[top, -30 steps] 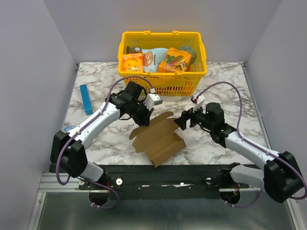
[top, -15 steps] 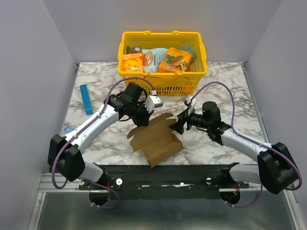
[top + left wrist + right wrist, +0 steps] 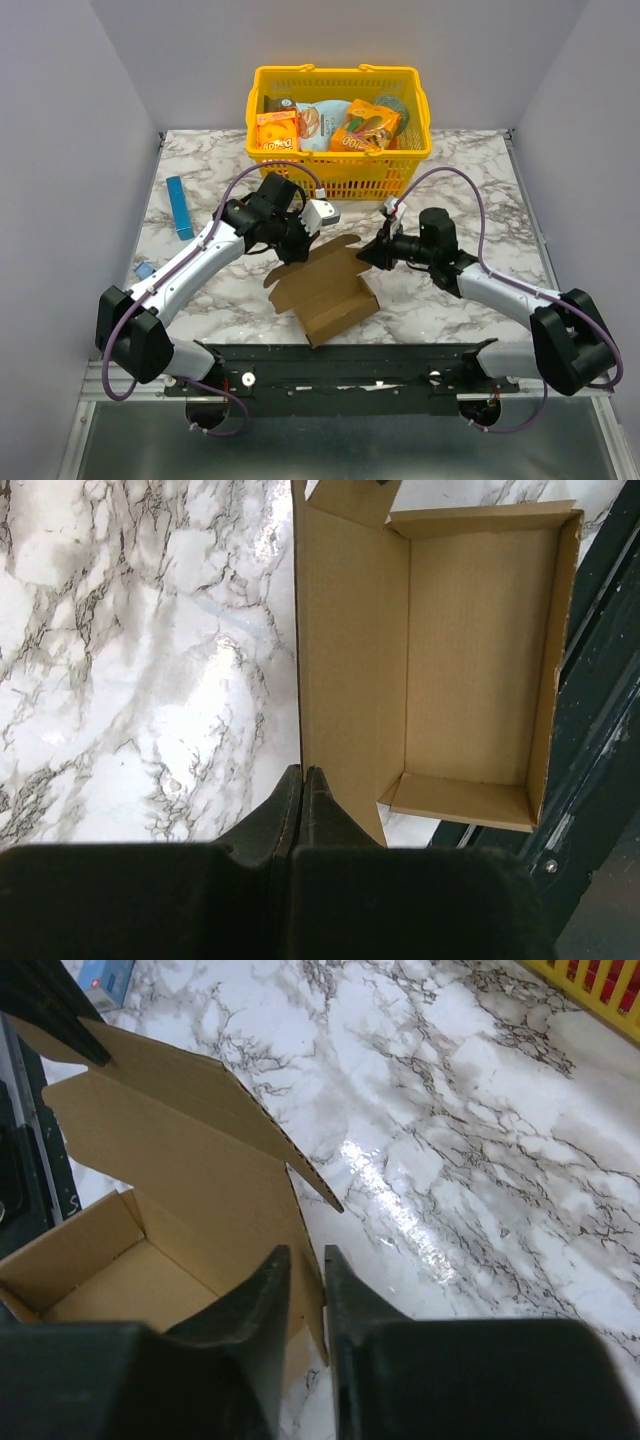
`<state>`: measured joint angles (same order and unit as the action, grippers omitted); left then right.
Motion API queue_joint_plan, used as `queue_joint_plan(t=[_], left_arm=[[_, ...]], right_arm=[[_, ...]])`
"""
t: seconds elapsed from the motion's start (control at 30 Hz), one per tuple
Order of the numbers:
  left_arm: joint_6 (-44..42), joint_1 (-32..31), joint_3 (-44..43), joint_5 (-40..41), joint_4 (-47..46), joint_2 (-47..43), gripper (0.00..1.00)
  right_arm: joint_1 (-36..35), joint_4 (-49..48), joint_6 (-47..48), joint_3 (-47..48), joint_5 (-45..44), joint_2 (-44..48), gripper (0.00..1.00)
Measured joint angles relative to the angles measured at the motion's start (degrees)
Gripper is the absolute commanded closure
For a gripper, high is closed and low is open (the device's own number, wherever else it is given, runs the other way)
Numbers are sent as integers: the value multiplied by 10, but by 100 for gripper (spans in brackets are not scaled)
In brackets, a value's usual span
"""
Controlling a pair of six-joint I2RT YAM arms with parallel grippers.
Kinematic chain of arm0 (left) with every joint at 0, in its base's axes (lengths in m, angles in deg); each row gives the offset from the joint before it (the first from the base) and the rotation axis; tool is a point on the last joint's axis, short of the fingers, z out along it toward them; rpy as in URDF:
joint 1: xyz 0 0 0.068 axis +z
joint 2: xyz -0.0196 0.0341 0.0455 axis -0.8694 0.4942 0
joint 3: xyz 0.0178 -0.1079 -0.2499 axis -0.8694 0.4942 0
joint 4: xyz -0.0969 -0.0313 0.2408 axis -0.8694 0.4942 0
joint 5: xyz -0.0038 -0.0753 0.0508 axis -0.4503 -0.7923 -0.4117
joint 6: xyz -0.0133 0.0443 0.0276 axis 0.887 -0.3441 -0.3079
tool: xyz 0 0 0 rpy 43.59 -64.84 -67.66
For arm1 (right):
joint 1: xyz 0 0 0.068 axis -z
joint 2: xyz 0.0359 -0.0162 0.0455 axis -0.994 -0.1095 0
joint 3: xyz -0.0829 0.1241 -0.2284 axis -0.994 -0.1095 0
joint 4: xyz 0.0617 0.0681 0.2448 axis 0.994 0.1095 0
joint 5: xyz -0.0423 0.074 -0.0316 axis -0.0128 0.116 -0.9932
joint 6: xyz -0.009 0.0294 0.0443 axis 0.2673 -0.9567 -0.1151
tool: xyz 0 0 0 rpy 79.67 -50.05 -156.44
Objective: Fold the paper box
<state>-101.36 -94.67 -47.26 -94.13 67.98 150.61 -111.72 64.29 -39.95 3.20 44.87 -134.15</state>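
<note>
The plain brown cardboard paper box (image 3: pixel 330 300) sits on the marble table (image 3: pixel 470 190) near its front edge, between my two arms. It is an open tray with its long lid flap raised. My left hand (image 3: pixel 302 777) is closed on the edge of that flap, my fingers nearly meeting with only the cardboard between them. My right hand (image 3: pixel 306 1260) pinches the thin side tab at the flap's other end, its fingers a sliver apart around it. The yellow plastic basket (image 3: pixel 340 172) stands behind the box, not touching it.
</note>
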Motion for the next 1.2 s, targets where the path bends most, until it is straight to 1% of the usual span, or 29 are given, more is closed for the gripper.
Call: queue_joint_plan(t=[0.07, 0.13, 0.17, 0.2, 0.23, 0.3, 0.33, 0.37, 0.43, 0.47, 0.5, 0.53, 0.6, 0.7, 0.8, 0.9, 0.97, 1.03, 1.1, 1.2], left_arm=[[0, 0, 0, 1, 0, 0, 100], [0, 0, 0, 2, -1, 0, 100], [0, 0, 0, 3, -2, 0, 100], [0, 0, 0, 3, -3, 0, 100], [1, 0, 0, 5, -4, 0, 100], [5, -1, 0, 11, -7, 0, 63], [6, -1, 0, 16, -9, 0, 50], [12, -1, 0, 24, -13, 0, 31], [28, -1, 0, 43, -28, 0, 17], [42, -1, 0, 52, -37, 0, 7], [54, -1, 0, 66, -53, -2, 3], [64, -1, 0, 76, -64, -5, 1], [88, -1, 11, 96, -106, -22, 1], [130, 7, 42, 130, -179, -76, 1], [177, 32, 85, 140, -256, -142, 1], [238, 85, 153, 121, -348, -206, 1], [277, 118, 209, 108, -408, -232, 1], [305, 127, 258, 97, -445, -238, 1], [331, 130, 324, 88, -492, -238, 1], [355, 137, 394, 78, -531, -228, 6]], right_arm=[[0, 0, -4, 1, 7, -1, 79], [0, -1, -6, 2, 15, -4, 87], [0, -1, -8, 2, 21, -7, 92], [0, -1, -9, 2, 25, -9, 99], [0, -2, -9, 2, 28, -10, 99], [0, -2, -11, 2, 31, -10, 99], [0, -2, -11, 2, 30, -10, 99], [-1, -3, -12, 2, 29, -9, 99], [-1, -5, -12, 0, 21, -3, 99], [-2, -7, -12, -4, 8, 7, 99], [-2, -11, -12, -10, -3, 18, 99], [-2, -15, -11, -16, -14, 30, 99], [-2, -26, -9, -31, -43, 56, 99], [-2, -44, -5, -56, -92, 94, 99], [-3, -78, -3, -86, -144, 123, 99], [-3, -103, -1, -113, -188, 139, 100], [-3, -111, 0, -115, -208, 139, 100], [-3, -119, 1, -115, -221, 137, 99], [-3, -129, 1, -115, -229, 133, 99], [-3, -137, 1, -115, -233, 125, 99]])
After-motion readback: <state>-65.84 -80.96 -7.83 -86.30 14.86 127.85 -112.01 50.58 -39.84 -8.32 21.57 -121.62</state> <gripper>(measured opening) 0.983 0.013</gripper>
